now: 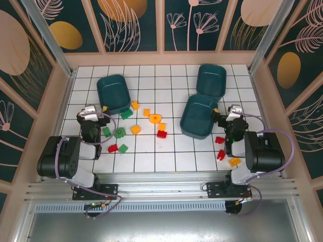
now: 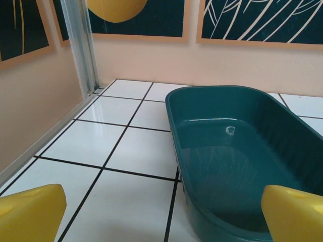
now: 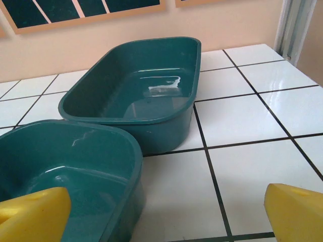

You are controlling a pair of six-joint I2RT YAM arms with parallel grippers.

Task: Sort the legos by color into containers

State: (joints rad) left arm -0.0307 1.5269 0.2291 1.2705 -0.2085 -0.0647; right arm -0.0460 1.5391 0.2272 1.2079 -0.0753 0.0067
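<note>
Two hands (image 1: 105, 115) (image 1: 217, 120), three bins (image 1: 113, 93) (image 1: 211, 80) (image 1: 199, 117), over a dozen bricks (image 1: 135, 129)

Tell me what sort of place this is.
Probably a robot training cell, not a real room: a tiled table walled by patterned panels on an aluminium frame, with two robot arms bolted at its edge beside toy bricks and bins.
</note>
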